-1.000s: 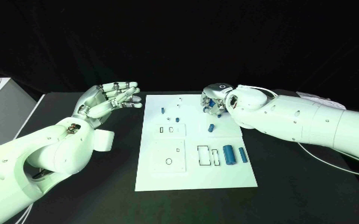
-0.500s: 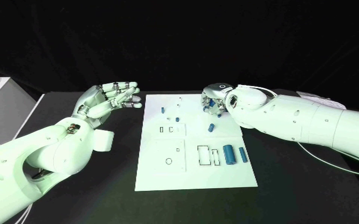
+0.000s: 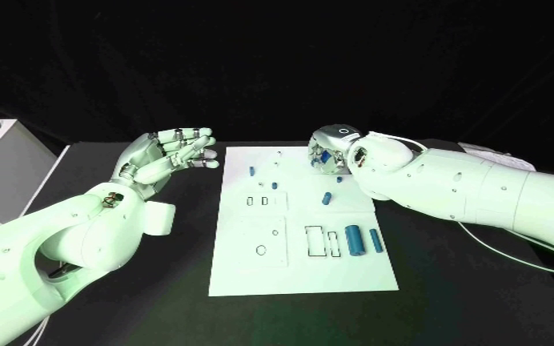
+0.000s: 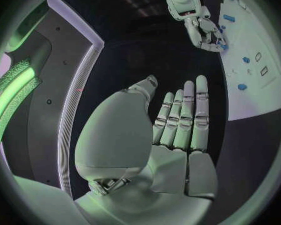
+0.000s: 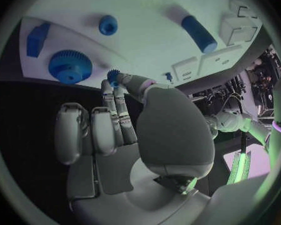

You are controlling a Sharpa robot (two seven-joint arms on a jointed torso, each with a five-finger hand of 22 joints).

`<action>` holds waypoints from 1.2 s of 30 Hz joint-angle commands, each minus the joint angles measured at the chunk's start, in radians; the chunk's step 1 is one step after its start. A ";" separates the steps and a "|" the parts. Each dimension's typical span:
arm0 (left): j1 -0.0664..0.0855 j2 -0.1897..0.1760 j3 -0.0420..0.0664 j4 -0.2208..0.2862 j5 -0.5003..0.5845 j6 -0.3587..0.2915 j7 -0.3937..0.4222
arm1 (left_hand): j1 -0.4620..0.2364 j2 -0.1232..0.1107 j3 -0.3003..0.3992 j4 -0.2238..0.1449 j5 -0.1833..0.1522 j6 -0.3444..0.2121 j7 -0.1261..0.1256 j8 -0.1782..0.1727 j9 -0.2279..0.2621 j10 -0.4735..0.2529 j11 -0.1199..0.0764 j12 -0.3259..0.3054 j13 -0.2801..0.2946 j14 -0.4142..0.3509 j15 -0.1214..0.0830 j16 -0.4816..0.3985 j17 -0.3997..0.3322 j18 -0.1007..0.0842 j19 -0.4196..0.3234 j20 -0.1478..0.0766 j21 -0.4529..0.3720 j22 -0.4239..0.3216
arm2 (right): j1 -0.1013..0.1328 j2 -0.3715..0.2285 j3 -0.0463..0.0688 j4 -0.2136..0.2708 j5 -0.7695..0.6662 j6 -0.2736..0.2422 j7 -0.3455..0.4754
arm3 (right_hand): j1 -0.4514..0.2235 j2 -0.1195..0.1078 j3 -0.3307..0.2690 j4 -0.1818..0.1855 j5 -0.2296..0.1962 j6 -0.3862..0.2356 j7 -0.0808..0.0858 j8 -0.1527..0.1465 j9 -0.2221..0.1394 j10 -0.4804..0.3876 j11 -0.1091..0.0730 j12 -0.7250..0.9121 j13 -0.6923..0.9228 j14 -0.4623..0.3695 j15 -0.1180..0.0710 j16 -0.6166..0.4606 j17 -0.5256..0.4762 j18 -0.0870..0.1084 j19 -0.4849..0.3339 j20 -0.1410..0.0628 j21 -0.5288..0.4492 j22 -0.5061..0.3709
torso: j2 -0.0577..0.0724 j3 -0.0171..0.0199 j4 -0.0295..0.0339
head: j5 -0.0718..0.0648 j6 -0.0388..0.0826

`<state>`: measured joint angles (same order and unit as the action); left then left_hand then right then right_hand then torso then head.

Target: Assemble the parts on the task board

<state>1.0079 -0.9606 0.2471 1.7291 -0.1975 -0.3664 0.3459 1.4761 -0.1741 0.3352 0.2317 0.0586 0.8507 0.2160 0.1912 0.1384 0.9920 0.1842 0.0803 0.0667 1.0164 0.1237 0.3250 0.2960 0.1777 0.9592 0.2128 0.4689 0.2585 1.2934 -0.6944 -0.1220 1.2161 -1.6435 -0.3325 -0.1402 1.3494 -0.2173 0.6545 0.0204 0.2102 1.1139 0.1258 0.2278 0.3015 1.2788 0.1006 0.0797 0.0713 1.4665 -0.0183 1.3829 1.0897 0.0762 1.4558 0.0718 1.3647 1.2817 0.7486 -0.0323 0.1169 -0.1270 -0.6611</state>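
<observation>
Right wrist view shows the right hand pinching a small blue gear at its fingertips, just above the task board near its far right corner. The left hand is open beside the board and holds nothing. I judge the step is carrying this gear to its place; the next move needs lowering it exactly.

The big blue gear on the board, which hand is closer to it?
Right. The right hand hovers beside the big gear, pinching a small one; the left hand is off the board.
</observation>
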 commanded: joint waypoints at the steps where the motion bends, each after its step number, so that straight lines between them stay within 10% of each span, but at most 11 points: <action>1: 0.000 0.000 0.001 0.004 -0.003 0.015 0.005 | -0.006 0.005 -0.003 -0.002 -0.005 0.009 0.023 -0.004 -0.002 0.005 -0.002 -0.005 0.001 -0.008 0.002 0.005 0.001 -0.002 -0.008 0.000 0.002 0.001 | 0.000 0.002 0.001 0.007 -0.013 -0.091 -0.017 | 0.025 0.034 0.012 -0.013 0.004 0.008 -0.001 0.004 0.004 0.058 -0.050 0.000 0.020 0.024 -0.010 0.006 0.001 -0.018 0.009 0.002 0.007 0.005 | 0.000 -0.0008 0.0001 | 0.002 0.002; 11: 0.000 -0.003 0.001 0.005 -0.003 0.015 0.005 | -0.006 0.006 -0.002 -0.002 -0.005 0.010 0.022 -0.004 -0.002 0.006 -0.002 -0.005 0.001 -0.009 0.002 0.005 0.002 -0.002 -0.010 0.000 0.003 0.002 | 0.005 0.040 0.006 0.003 -0.013 -0.141 -0.027 | 0.025 0.033 0.014 -0.016 0.002 0.009 -0.001 0.007 0.008 0.061 -0.051 -0.002 0.020 0.024 -0.011 0.007 0.002 -0.018 0.009 0.001 0.009 0.009 | 0.002 -0.0007 -0.0008 | 0.006 0.012; 27: 0.001 0.000 0.002 0.009 -0.003 0.018 0.005 | -0.005 0.006 -0.002 -0.003 -0.005 0.010 0.022 -0.004 -0.002 0.007 -0.002 -0.005 0.001 -0.010 0.001 0.006 0.003 -0.002 -0.012 0.000 0.006 0.003 | 0.010 0.183 0.007 -0.147 0.003 -0.166 -0.017 | 0.024 0.032 0.017 -0.019 0.001 0.007 -0.001 0.008 0.011 0.061 -0.051 -0.004 0.020 0.024 -0.011 0.007 0.001 -0.019 0.010 0.001 0.011 0.011 | 0.006 -0.0038 0.0076 | 0.004 0.017; 36: 0.001 0.000 0.004 0.015 -0.003 0.018 0.005 | -0.005 0.006 -0.002 -0.003 -0.005 0.010 0.022 -0.004 -0.002 0.007 -0.002 -0.005 0.001 -0.010 0.001 0.006 0.003 -0.002 -0.012 0.000 0.006 0.003 | 0.008 0.220 0.007 -0.205 0.018 -0.163 -0.007 | 0.023 0.032 0.018 -0.020 0.002 0.006 -0.001 0.008 0.012 0.061 -0.050 -0.006 0.020 0.024 -0.011 0.007 0.000 -0.018 0.009 0.001 0.010 0.010 | 0.008 -0.0131 0.0183 | -0.002 0.015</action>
<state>1.0082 -0.9626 0.2496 1.7400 -0.1977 -0.3653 0.3450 1.4761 -0.1741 0.3353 0.2317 0.0586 0.8544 0.2197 0.1912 0.1385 0.9920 0.1842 0.0804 0.0666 1.0129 0.1273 0.3244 0.2985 0.1776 0.9521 0.2127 0.4689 0.2609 1.3020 -0.4760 -0.1150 1.0154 -1.6316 -0.4899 -0.1602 1.3494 -0.2173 0.6680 0.0064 0.2091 1.1136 0.1260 0.2318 0.3130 1.2814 0.1032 0.0670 0.0715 1.4668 -0.0250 1.3871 1.0911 0.0767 1.4592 0.0754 1.3725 1.2923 0.7558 -0.0415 0.1305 -0.1278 -0.6444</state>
